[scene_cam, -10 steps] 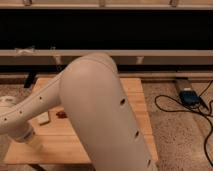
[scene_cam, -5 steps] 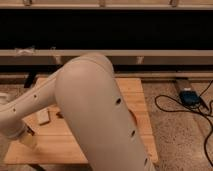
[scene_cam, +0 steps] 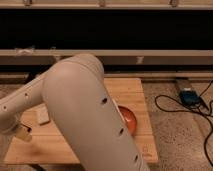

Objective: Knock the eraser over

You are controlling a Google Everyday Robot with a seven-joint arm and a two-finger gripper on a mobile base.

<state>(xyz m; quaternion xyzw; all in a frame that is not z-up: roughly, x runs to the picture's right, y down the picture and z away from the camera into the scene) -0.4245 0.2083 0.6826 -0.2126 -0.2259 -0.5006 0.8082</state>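
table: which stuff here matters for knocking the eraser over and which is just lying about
For the job: eraser, the pale block left of the table's middle; pincer, low at far left beside it.
Lying about: orange bowl; blue box on the floor.

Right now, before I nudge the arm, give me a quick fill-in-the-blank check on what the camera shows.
1. In the camera view, the gripper is low over the table's ___ end.
2. The pale block lies flat on the ___ table.
3. In the camera view, the reddish item lies to the ___ of the pale block.

Missing words: left; wooden; right
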